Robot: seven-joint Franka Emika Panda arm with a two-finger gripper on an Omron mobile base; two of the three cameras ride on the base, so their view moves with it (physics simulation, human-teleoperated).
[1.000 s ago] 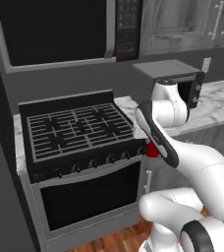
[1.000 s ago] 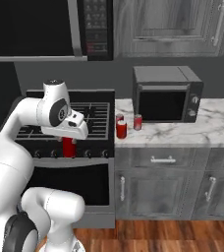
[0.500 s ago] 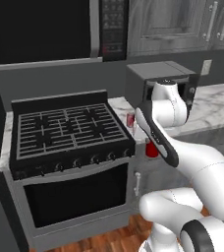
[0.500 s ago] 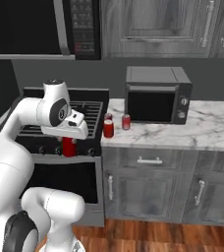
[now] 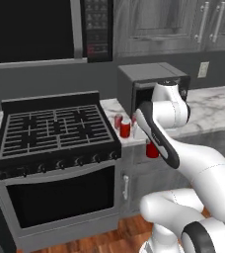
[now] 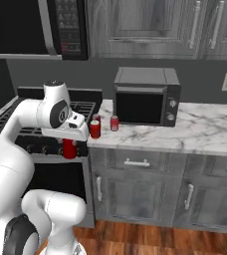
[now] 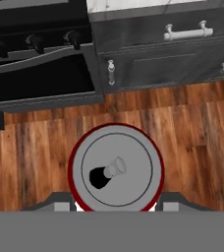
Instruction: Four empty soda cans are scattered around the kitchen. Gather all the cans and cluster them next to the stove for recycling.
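While our gripper (image 7: 115, 209) clamps a red soda can (image 7: 116, 170) above the wood floor (image 7: 192, 133), three cans (image 6: 95, 129) stand beside the stove (image 5: 55, 133).

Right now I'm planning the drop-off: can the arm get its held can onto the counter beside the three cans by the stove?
Probably yes: the pincer holds the can near the counter edge, with bare marble beside the three cans.

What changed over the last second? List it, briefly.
The base drove right, so the whole scene slid left in both base views; nothing moved on its own. The gripper stays clamped on the red silver-topped soda can, carried low. The red cans on the marble counter beside the black gas stove stayed put.
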